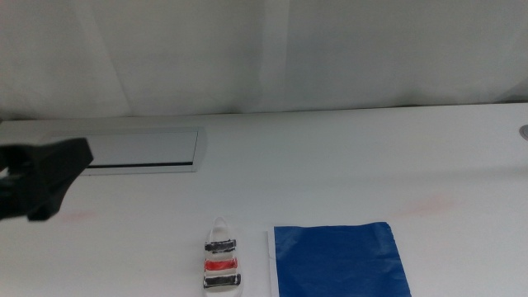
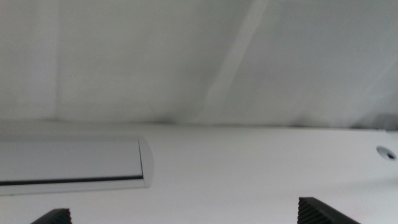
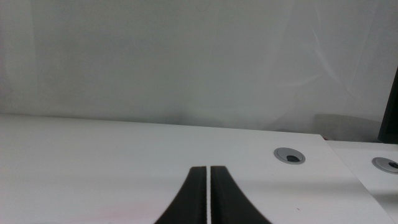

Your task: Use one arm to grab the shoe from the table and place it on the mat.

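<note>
The shoe (image 1: pixel 222 262), a small white sandal with two black straps and a red one between them, lies on the white table (image 1: pixel 330 165) near the front edge. The blue mat (image 1: pixel 338 260) lies just right of it, apart from it. The left arm (image 1: pixel 41 177) enters from the left, high and well left of the shoe. In the left wrist view my left gripper (image 2: pixel 186 218) is open, its jaw tips far apart, with nothing between them. In the right wrist view my right gripper (image 3: pixel 207 199) is shut and empty; it is out of the middle view.
A long light-grey panel (image 1: pixel 140 150) is set in the table at the back left; it also shows in the left wrist view (image 2: pixel 68 162). A white curtain (image 1: pixel 264 49) closes the back. Round grey holes (image 3: pixel 290 155) sit in the table's right part.
</note>
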You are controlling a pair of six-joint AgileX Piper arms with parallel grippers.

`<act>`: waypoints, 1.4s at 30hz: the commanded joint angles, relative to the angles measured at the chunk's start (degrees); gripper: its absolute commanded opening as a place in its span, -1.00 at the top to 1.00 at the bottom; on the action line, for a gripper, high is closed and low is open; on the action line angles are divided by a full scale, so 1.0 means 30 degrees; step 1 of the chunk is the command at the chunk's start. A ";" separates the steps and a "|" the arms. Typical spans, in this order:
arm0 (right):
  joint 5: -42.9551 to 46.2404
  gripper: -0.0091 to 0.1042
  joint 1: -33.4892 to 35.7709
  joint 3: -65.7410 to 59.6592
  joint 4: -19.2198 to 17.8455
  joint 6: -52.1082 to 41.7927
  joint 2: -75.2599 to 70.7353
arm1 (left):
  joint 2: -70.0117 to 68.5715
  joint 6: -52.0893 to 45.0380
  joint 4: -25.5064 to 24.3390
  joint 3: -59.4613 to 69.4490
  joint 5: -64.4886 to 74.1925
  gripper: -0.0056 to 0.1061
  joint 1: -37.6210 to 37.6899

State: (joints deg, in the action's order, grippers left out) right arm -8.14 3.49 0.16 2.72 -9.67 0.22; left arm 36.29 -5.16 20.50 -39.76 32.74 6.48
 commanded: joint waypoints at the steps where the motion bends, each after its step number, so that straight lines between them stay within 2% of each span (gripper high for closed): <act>1: 0.0071 0.88 0.0068 -0.0747 -0.0188 -0.0062 -0.0226 | 0.1428 -0.0265 0.0399 -0.1163 0.1010 -0.73 -0.0041; 6: 0.0071 0.88 0.0068 -0.0747 -0.0188 -0.0062 -0.0226 | 0.4043 0.0589 0.0359 -0.2712 0.2792 -0.73 0.0671; 12: 0.0071 0.88 0.0068 -0.0747 -0.0188 -0.0062 -0.0226 | 0.6539 0.2504 -0.0316 -0.3083 0.3179 -0.73 0.3457; 14: 0.0071 0.88 0.0068 -0.0747 -0.0188 -0.0062 -0.0226 | 0.7328 0.4379 -0.1903 -0.3083 0.3149 -0.73 0.4674; 18: 0.0071 0.88 0.0068 -0.0747 -0.0188 -0.0062 -0.0226 | 0.9009 1.1314 -0.7576 -0.3133 0.3779 -0.72 0.7368; 19: 0.0071 0.88 0.0068 -0.0747 -0.0188 -0.0062 -0.0226 | 0.9968 1.3907 -0.9708 -0.3331 0.4652 -0.72 0.8480; 22: 0.0071 0.88 0.0068 -0.0747 -0.0188 -0.0062 -0.0226 | 1.1329 1.6235 -1.1674 -0.3702 0.5243 -0.72 1.0084; 29: 0.0071 0.88 0.0068 -0.0747 -0.0188 -0.0062 -0.0226 | 1.4727 1.8790 -1.3146 -0.4869 0.4741 -0.72 1.2346; 42: 0.0071 0.88 0.0068 -0.0747 -0.0188 -0.0062 -0.0226 | 1.9088 2.1146 -1.3223 -0.4970 0.2117 -0.72 1.2294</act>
State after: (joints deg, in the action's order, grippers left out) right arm -8.14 3.49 0.16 2.72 -9.66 0.22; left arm 92.58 56.68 -18.79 -54.25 40.18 43.09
